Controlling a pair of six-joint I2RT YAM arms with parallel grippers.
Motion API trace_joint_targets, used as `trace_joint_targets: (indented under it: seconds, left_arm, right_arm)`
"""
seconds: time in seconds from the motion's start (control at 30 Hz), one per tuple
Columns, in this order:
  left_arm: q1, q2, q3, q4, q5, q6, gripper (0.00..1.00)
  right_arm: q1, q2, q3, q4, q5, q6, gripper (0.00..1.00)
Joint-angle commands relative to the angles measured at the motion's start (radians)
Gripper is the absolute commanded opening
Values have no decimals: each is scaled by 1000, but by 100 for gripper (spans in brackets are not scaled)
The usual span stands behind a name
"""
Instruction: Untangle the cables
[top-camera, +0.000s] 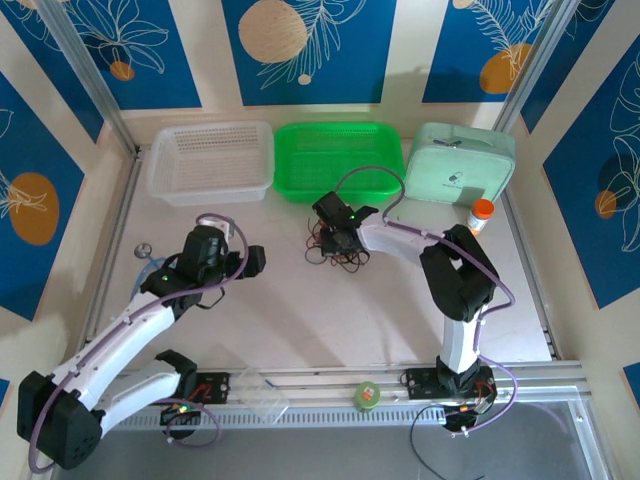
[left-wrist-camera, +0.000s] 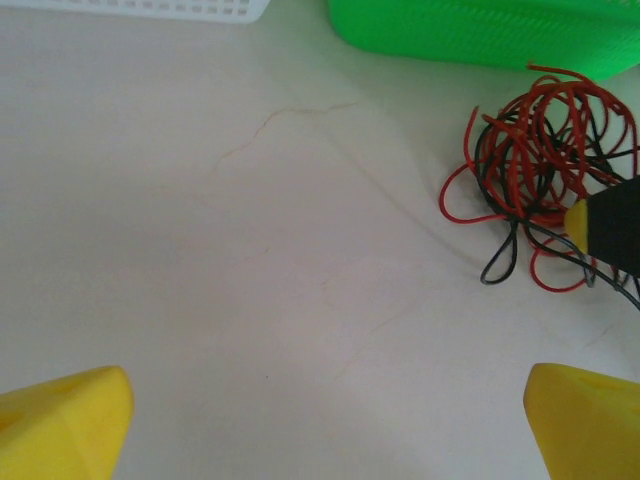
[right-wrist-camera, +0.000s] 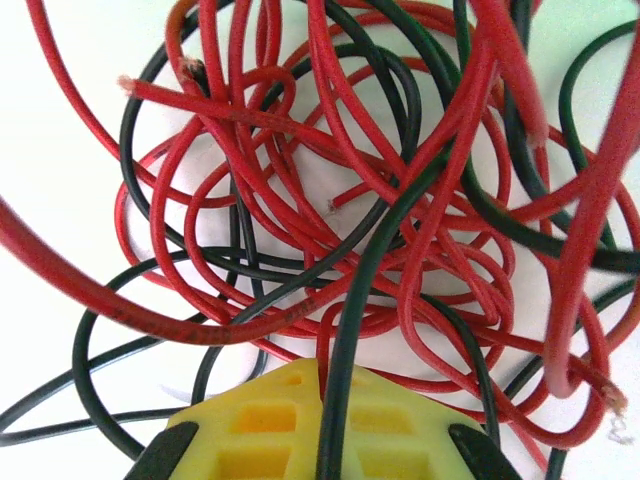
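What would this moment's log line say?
right gripper: shut on black cable in red-and-black tangle | left gripper: open, empty

The cables (top-camera: 336, 248) lie on the table (top-camera: 300, 320) near its middle, a little toward twelve o'clock. At the far edge the slotted basket (top-camera: 212, 160) stands at eleven, the second basket (top-camera: 340, 160) just beside it at twelve, and the case (top-camera: 462, 170) at one. The bottle (top-camera: 482, 214) stands at the case's five o'clock. The right gripper (top-camera: 340, 232) sits on the cables, a strand between its jaws. The left gripper (top-camera: 253, 262) is at their nine o'clock, apart. The tape roll (top-camera: 367, 396) lies at six.
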Motion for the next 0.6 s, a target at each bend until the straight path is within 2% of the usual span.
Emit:
trace_joint_targets:
  seconds: [0.0,0.17,0.3,0.37,0.43,0.53,0.57]
  left_arm:
    - [-15,16,83,-126,9,1,100]
    - [-24,53,141,-210,38,-2,100]
    - [-33,77,160,-218,87,-5,100]
    - [-47,100,166,-207,111,-7,100]
    - [-68,130,171,-193,130,-14,100]
    - [-116,198,182,-152,141,-31,98]
    - [-137,226,187,-135,143,-40,97]
  right_arm:
    - [60,-100,-30,-26,-75,81,0]
    - [109,-165,-105,73,-278,194,0]
    - [107,-210,-119,47,-307,232,2]
    - [98,-240,-109,-10,-288,228,30]
    - [87,-269,-91,-73,-266,219,52]
    - [86,-318,-66,-159,-218,202,67]
    - [88,-330,-59,-181,-202,199,69]
